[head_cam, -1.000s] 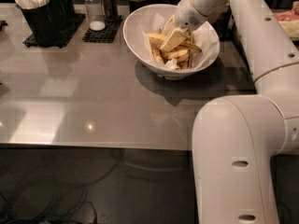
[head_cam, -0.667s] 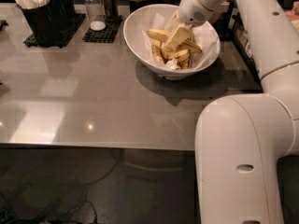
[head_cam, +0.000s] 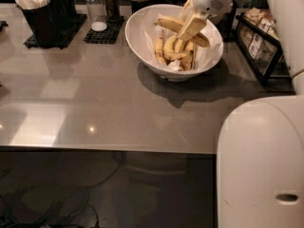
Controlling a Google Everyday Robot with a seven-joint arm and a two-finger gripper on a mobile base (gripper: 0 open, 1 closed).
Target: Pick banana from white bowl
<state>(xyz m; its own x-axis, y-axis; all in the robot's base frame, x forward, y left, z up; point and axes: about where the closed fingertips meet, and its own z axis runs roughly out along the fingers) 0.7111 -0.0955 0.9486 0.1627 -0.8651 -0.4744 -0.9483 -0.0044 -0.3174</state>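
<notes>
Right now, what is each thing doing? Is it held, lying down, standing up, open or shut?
gripper: over the white bowl, shut on the banana.
banana: held, raised above the pile.
white bowl: upright on the table, paper-lined.
other bananas: lying in the white bowl.
shaker: standing upright on a black mat.
</notes>
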